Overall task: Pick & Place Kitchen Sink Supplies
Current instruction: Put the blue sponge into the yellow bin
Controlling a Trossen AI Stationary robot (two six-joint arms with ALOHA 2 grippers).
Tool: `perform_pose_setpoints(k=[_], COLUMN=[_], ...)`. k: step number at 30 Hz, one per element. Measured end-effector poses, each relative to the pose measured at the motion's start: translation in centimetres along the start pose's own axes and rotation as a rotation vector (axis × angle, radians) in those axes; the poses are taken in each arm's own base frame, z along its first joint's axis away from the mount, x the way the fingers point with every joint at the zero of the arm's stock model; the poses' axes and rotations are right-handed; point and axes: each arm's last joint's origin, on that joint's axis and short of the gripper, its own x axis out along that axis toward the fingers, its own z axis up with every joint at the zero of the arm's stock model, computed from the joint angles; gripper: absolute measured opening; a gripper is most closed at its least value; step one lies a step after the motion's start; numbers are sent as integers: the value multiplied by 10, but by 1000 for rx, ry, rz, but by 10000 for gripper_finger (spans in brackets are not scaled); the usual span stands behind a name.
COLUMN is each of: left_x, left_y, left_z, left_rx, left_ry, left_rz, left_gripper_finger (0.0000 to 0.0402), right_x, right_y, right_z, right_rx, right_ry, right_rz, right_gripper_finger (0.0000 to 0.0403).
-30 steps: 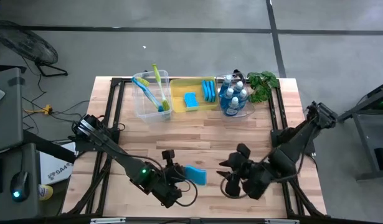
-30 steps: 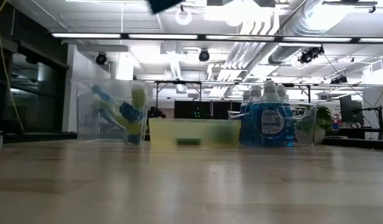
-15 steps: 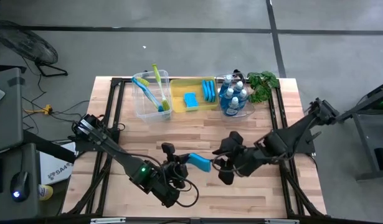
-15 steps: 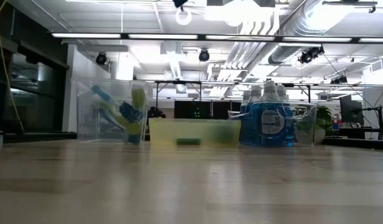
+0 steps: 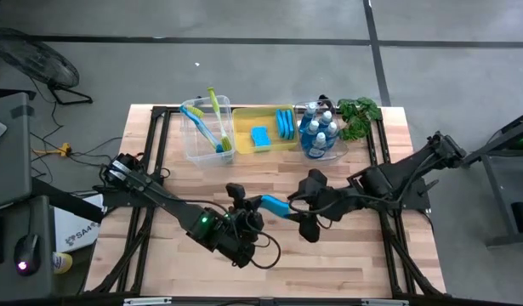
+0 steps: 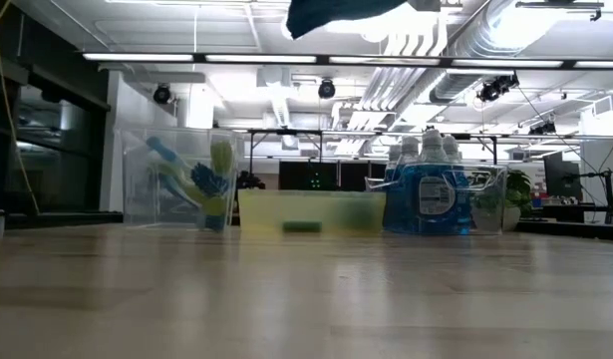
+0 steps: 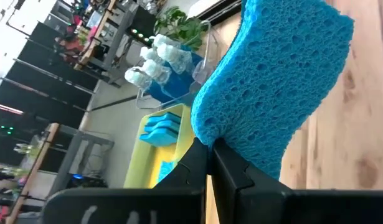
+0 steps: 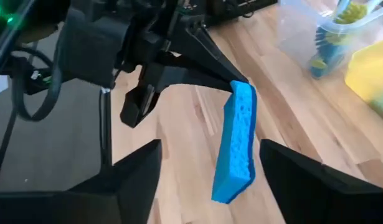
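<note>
My left gripper [image 5: 256,203] is shut on a flat blue sponge [image 5: 275,205], held above the middle of the wooden table [image 5: 184,183]. In the left wrist view the sponge [image 7: 272,81] sticks out past the shut fingertips [image 7: 211,149]. My right gripper [image 5: 302,209] is open just right of the sponge. In the right wrist view its two fingers [image 8: 132,177] stand on either side of the sponge's free end [image 8: 231,186] without touching it. My left gripper pinches one short end of the sponge [image 7: 207,132] between its two fingers. The fingers come nearly level from the table's left and lie along the sponge. The sponge is lifted clear of the table, turned on edge, its free end toward my right gripper.
Along the far edge stand a clear bin with dish brushes [image 5: 207,129], a yellow bin with blue sponges [image 5: 266,133], a clear bin with blue soap bottles [image 5: 319,133] and a green plant [image 5: 360,113]. Bare wood lies between the bins and the arms.
My left gripper has carried the sponge up and toward the table's far edge, rolling so that the sponge now stands on edge. My right gripper has swung from the near side toward the far edge and left, up to the sponge's free end.
</note>
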Motion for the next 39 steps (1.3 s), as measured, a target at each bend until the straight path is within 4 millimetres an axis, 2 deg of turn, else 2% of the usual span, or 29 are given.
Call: perform_pose_setpoints(k=[6, 13, 19, 39], left_x=[2, 4, 7, 8], left_y=[4, 5, 9, 9], left_z=[2, 9, 11, 11], left_rx=[68, 148, 139, 148], left_ry=[-11, -38, -37, -36], left_rz=[75, 136, 187, 188], left_gripper_finger=[0, 0, 0, 0], right_x=[7, 11, 12, 11], right_y=[-15, -26, -29, -32], right_z=[3, 9, 10, 8], right_rx=[-2, 16, 16, 2], right_ry=[59, 85, 96, 93], right_rz=[-48, -48, -50, -113], right_gripper_finger=[282, 282, 271, 103])
